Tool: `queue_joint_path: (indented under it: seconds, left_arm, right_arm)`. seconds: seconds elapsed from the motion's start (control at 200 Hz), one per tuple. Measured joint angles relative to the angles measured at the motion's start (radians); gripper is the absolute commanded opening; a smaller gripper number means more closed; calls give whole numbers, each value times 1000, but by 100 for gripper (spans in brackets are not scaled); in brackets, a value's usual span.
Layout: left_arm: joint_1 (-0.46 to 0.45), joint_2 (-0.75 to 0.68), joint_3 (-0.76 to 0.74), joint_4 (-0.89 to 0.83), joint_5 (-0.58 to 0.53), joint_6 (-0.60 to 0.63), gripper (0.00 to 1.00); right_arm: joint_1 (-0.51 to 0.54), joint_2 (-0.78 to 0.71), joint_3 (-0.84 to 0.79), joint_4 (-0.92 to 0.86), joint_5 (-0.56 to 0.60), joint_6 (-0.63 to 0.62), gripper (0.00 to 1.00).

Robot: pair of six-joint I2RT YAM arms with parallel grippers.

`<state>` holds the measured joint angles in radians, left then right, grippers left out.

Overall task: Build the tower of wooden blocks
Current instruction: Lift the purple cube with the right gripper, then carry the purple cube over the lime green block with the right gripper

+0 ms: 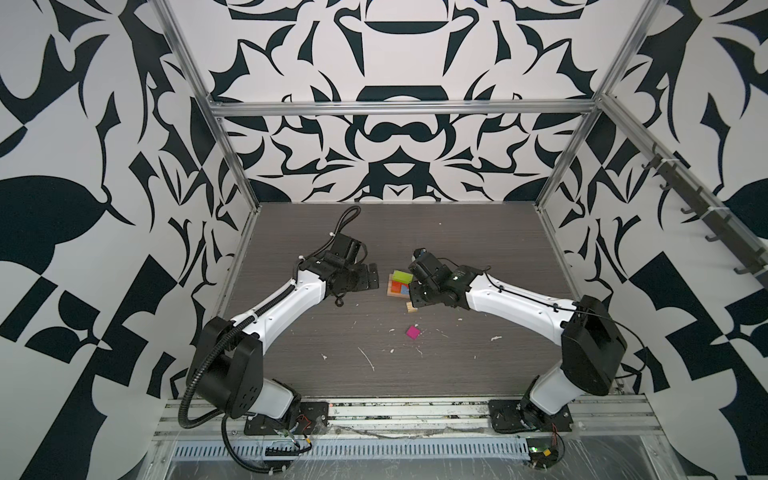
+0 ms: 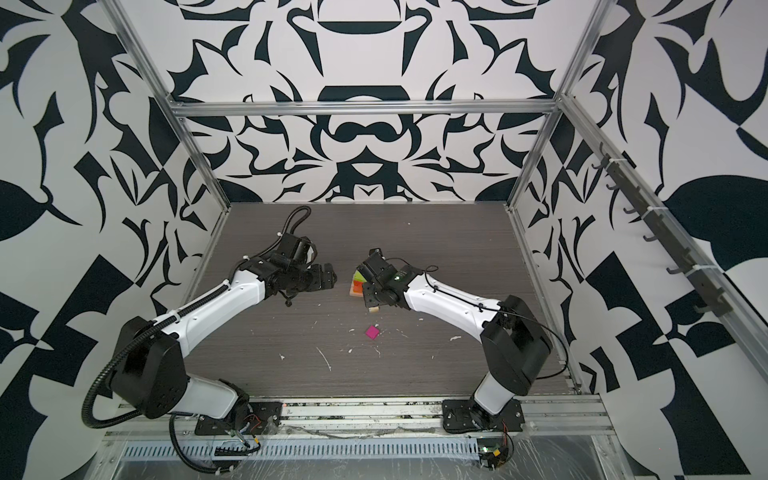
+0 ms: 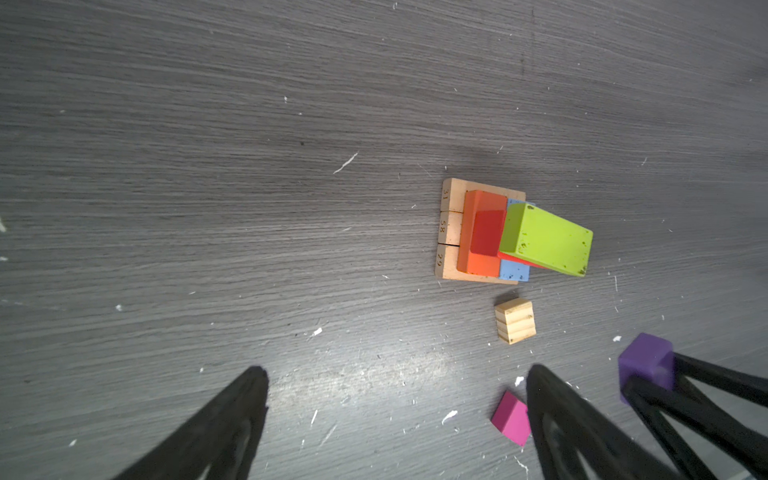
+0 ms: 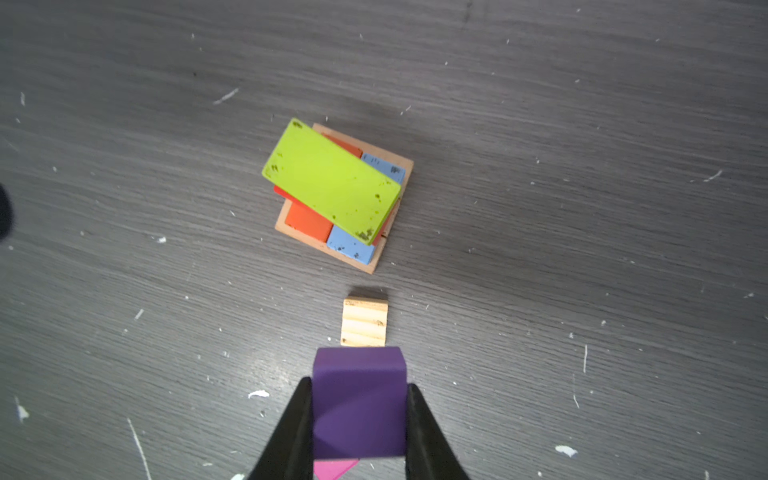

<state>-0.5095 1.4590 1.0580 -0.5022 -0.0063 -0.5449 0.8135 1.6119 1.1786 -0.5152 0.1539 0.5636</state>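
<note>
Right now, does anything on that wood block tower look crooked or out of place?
Yes. The lime-green oblong block on top lies skewed, turned diagonally to the orange, red and blue layer beneath, and one end juts past the natural-wood base. In the left wrist view it also looks tilted rather than flat.

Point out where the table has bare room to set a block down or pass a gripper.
Free: the far strip of table behind the tower, and the near stretch in front of the magenta cube. Crowded: the tower's near side, with the tan cube and the right gripper holding the purple cube.
</note>
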Motion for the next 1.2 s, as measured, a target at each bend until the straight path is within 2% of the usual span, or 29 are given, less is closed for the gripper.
queue_joint_path:
  seconds: [0.47,1.2]
  left_arm:
    - [5,-5,-11,5,45,1,100]
    - [34,-60,-24,-4,60,19,99]
  right_arm:
    - [0,37,63,-31,8,77,26]
    - [0,185,254,-78,0,92,25]
